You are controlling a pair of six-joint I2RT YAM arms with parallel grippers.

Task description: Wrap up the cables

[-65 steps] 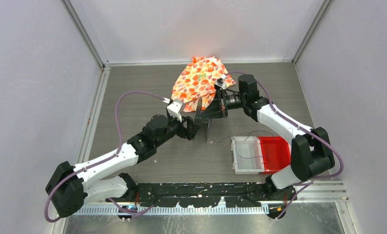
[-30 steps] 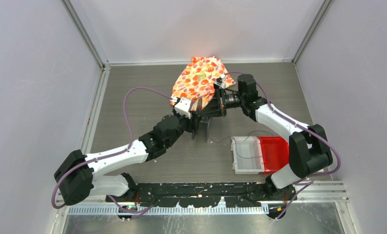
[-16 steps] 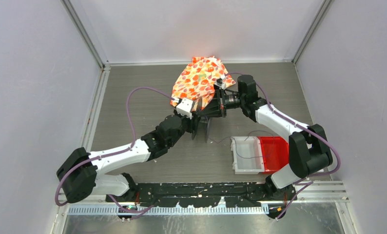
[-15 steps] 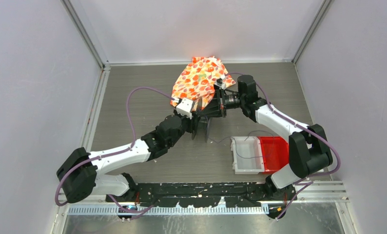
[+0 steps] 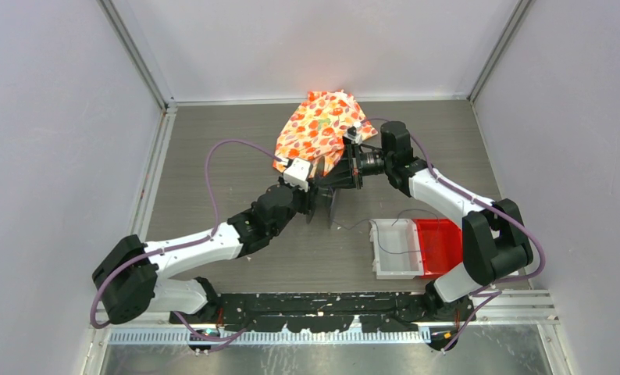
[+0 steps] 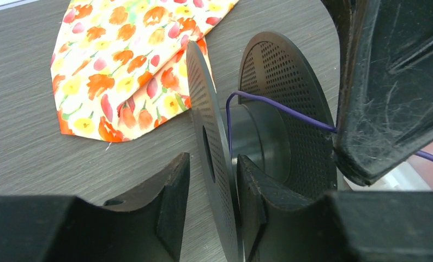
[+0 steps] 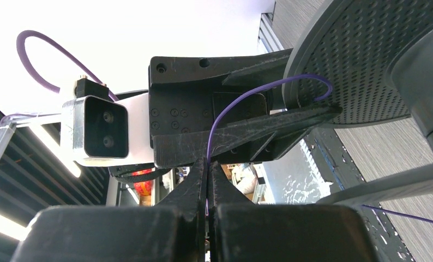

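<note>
A black spool (image 6: 269, 125) with two perforated flanges stands on edge on the table; it also shows in the top view (image 5: 333, 205). My left gripper (image 6: 211, 204) is open and straddles the near flange, which touches the right finger (image 6: 255, 202), with a gap to the left finger (image 6: 170, 202). A very thin purple cable (image 6: 277, 108) runs from the spool's core to my right gripper (image 7: 207, 164), which is shut on the cable (image 7: 211, 128) just above the spool. In the top view the right gripper (image 5: 332, 181) sits over the left gripper (image 5: 319, 203). More cable (image 5: 393, 251) trails into the white tray.
A floral cloth (image 5: 318, 129) lies at the back of the table, just behind the grippers. A white tray (image 5: 381, 269) and a red tray (image 5: 441, 244) sit side by side at the front right. Grey walls close in the table.
My left arm has reached forward and right, bringing its gripper onto the spool's flange. The right gripper has stayed almost in place, holding the cable.
</note>
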